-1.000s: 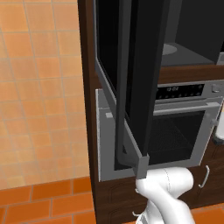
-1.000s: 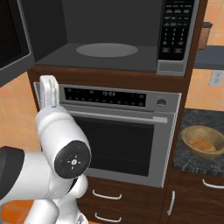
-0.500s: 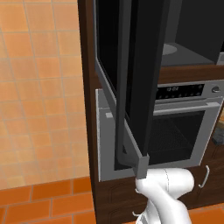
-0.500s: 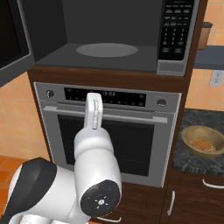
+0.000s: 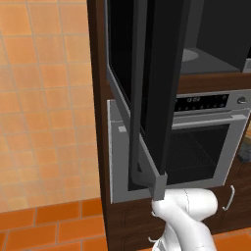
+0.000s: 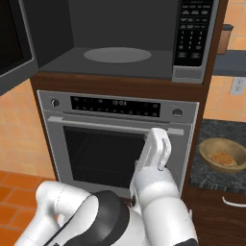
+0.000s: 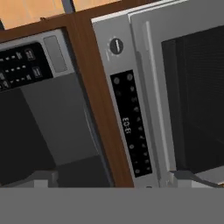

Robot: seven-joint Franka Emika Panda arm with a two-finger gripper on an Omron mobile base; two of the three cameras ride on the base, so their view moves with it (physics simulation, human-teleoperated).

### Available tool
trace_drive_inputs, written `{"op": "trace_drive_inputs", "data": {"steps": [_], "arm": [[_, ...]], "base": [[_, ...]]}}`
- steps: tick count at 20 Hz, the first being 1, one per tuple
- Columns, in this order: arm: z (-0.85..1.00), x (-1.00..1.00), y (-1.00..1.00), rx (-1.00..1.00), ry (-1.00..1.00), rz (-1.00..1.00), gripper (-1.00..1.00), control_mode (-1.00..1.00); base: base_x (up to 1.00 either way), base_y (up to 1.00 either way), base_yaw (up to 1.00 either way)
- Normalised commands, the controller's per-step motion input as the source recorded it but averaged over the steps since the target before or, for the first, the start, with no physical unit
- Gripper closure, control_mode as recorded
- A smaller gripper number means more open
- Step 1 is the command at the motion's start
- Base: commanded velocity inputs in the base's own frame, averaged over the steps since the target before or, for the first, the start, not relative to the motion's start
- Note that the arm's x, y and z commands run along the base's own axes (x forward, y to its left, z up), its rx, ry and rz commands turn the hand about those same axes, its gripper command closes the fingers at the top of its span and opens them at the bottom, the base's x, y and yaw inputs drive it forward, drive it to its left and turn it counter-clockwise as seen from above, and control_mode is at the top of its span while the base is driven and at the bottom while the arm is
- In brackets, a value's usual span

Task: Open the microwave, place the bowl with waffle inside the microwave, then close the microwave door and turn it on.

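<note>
Now arm (image 6: pixel 158 187) swung right toward bowl (image 6: pixel 222 155); microwave door (image 5: pixel 147 98) unchanged.

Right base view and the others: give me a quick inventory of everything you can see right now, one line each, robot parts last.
microwave: one, dark grey interior, built in above the oven, standing open.
microwave door: one, black glass in a grey frame, swung open to the left.
turntable: one, grey disc, on the microwave floor.
keypad: one, black, right side of the microwave front.
oven: one, silver with a dark window, below the microwave, door shut.
bowl: one, tan-brown, on the dark counter right of the oven.
waffle: one, golden-brown, inside the bowl.
counter: one, dark speckled, right of the oven.
floor: orange tiles, lower left.
gripper: one, open, empty, pointed at the oven front.
</note>
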Motion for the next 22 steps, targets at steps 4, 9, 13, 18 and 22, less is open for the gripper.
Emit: {"op": "trace_drive_inputs", "data": {"steps": [4,9,13,18,22], "arm": [[-0.25,0.21,-1.0,0.01,0.03,0.08,-1.0,-1.0],[-0.59,0.44,-1.0,0.0,0.09,0.1,-1.0,-1.0],[-0.74,0.52,-0.99,0.0,0.07,0.12,-1.0,-1.0],[-0.64,0.66,-0.78,-0.14,0.11,0.09,-1.0,-1.0],[-0.66,0.54,-0.77,-0.17,0.08,0.09,-1.0,-1.0]], "base": [[0.0,0.0,0.0],[0.0,0.0,0.0],[0.0,0.0,0.0],[0.0,0.0,0.0],[0.0,0.0,0.0]]}}
